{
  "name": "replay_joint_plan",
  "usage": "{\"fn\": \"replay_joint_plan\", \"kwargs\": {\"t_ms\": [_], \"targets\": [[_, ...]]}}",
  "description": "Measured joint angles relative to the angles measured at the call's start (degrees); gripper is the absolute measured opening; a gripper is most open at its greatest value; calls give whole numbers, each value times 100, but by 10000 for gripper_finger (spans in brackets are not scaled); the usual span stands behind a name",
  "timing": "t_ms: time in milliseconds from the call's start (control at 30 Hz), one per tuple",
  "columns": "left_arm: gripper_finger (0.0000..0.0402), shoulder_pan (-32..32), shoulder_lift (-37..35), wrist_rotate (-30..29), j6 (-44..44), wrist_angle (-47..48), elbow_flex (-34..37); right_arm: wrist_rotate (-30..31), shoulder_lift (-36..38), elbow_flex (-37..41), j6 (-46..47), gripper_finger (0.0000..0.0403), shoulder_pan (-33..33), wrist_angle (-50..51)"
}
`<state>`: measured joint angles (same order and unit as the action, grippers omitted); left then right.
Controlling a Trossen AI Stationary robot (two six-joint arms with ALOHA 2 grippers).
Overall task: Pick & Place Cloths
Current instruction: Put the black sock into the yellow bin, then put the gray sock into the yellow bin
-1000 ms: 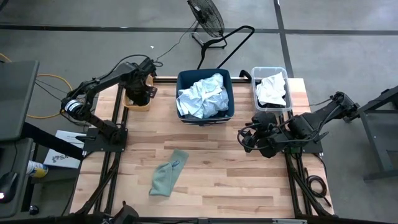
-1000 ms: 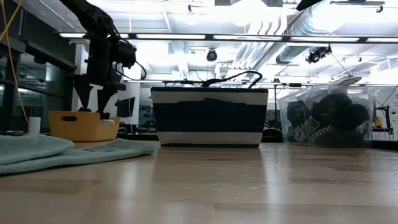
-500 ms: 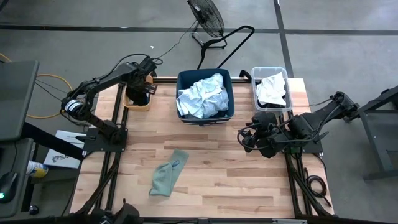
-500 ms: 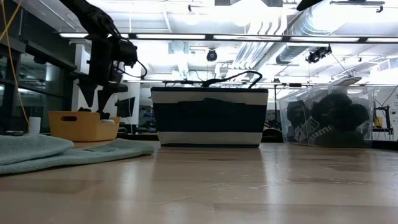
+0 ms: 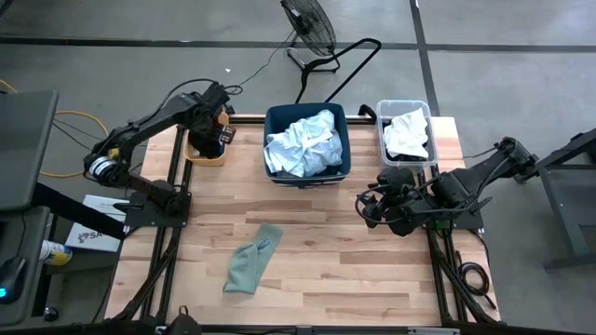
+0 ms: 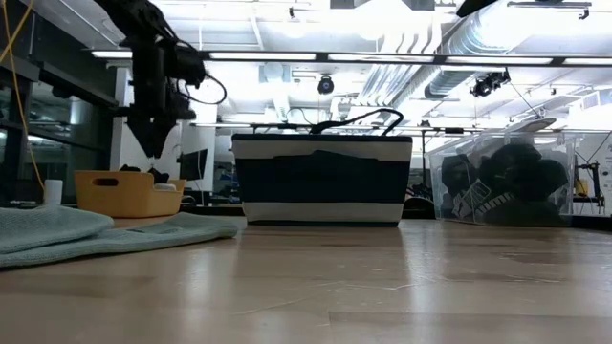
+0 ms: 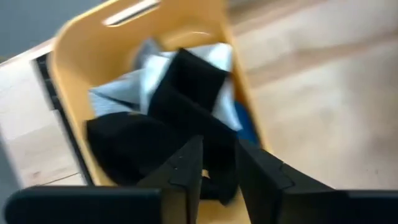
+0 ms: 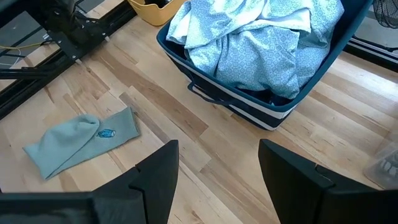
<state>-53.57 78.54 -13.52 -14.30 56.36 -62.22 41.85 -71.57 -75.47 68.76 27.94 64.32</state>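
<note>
Left wrist view: left end effector (image 7: 214,180) narrowed, fingers nearly together, empty, just above black cloth (image 7: 155,134) in orange bin (image 7: 74,50); white cloth (image 7: 127,93) beyond it. Right end effector (image 8: 214,177) partly open, empty, hovering over surface (image 8: 205,134); grey-green cloth (image 8: 78,143) ahead on one side, pale blue cloths (image 8: 261,43) in navy bin (image 8: 249,106) ahead.

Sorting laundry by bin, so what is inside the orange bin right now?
The orange bin holds black fabric on top, with pale blue and white cloth beneath it. The left tool blocks the near part, so the bottom cannot be seen.
</note>
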Motion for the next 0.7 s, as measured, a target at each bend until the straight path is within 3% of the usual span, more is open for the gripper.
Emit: {"fn": "replay_joint_plan", "kwargs": {"t_ms": [300, 567, 700], "targets": [[44, 857, -611, 1640, 813, 343, 2, -1, 0, 0, -3, 213, 1, 151], [39, 2412, -747, 2529, 870, 520, 2, -4, 0, 1, -181, 213, 0, 148], [39, 3274, -747, 2678, 870, 511, 2, -27, 0, 0, -301, 213, 1, 146]]}}
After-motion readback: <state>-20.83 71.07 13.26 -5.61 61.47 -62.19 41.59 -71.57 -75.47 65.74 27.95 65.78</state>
